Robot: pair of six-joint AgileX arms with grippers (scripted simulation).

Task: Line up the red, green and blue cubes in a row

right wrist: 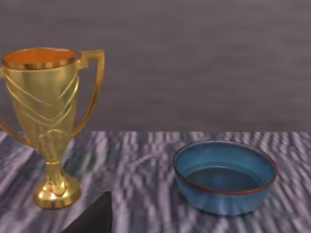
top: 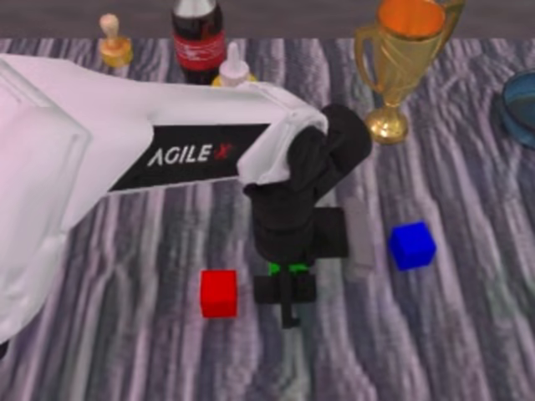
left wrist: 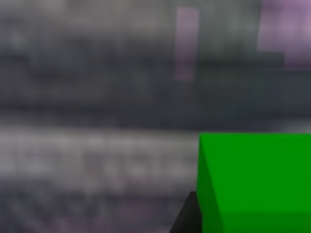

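Left gripper (top: 287,288) at frame centre, clamped on green cube (top: 286,268) — carrying it between red cube (top: 219,293) and blue cube (top: 412,245); right arm unseen.

White-and-black AgileX arm

The left arm (top: 125,142) has a bulky glossy white shell bearing a black panel lettered "AGILE" in white with a red X; its wrist and left gripper (top: 288,309) are matte black.

A streaky grey-purple wood-grain table (top: 468,334) meets a plain dim grey wall (right wrist: 194,63) behind.
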